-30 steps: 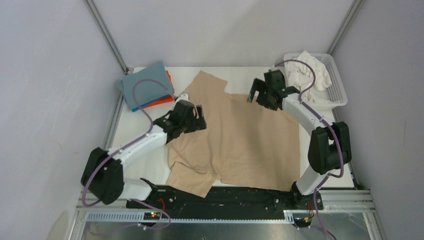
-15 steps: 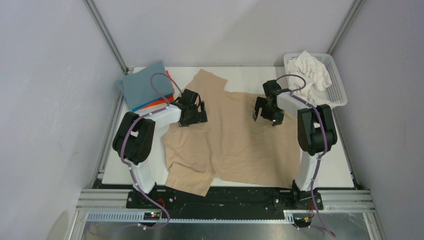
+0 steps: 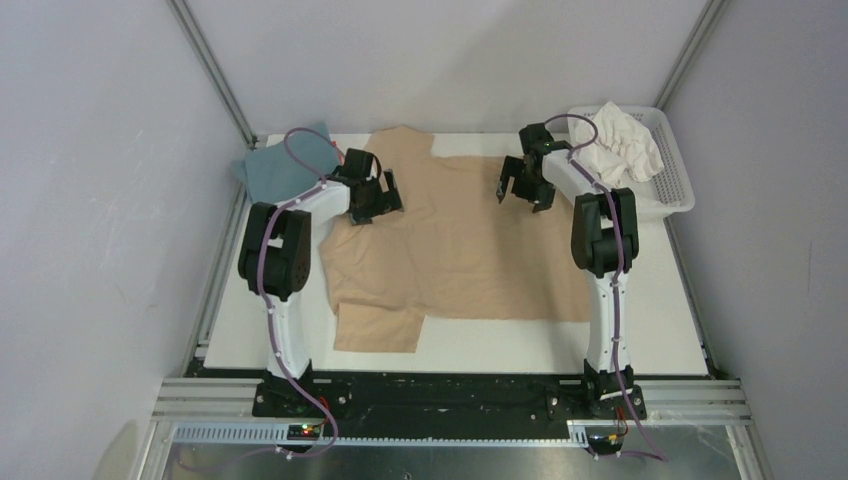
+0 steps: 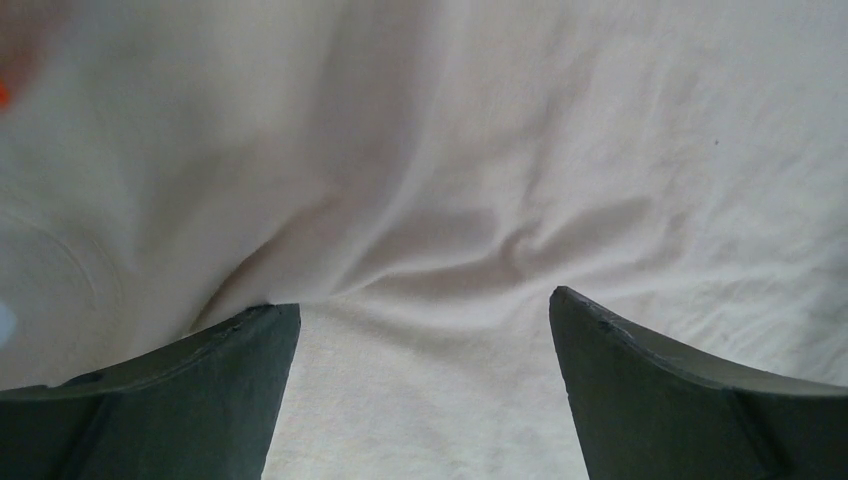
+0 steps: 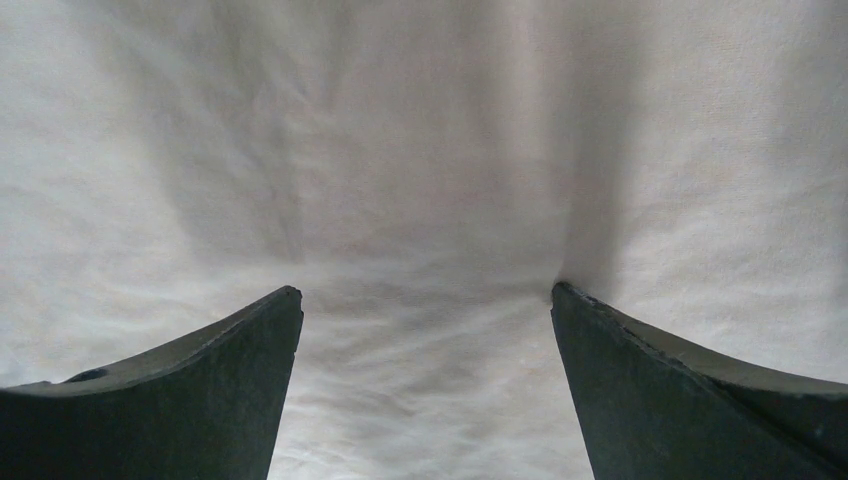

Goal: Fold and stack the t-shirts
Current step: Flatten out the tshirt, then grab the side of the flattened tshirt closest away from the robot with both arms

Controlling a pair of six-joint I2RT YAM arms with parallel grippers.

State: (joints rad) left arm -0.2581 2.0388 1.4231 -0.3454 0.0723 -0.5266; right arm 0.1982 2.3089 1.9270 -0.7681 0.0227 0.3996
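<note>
One tan t-shirt (image 3: pixel 470 250) lies spread flat mid-desk (image 3: pixel 640 325). Both hands are splayed wide, tips down on its far part: left hand (image 3: pixel 378 205) near the left edge, right hand (image 3: pixel 522 195) opposite. Folded grey-blue shirt (image 3: pixel 275 170) sits back-left, white shirt (image 3: pixel 620 140) crumpled in the basket (image 3: pixel 683 195).

Light even and diffuse; overhead view sharp. Wrist views washed pale; soft shadow ahead of left gripper (image 4: pixel 424 310) on tan-beige t-shirt (image 4: pixel 560 130); corners possibly defocused.

orange shirt (image 4: pixel 3 93) a blurred sliver (frame's corner), left fingers (image 4: pixel 150 400) cropped below
</note>
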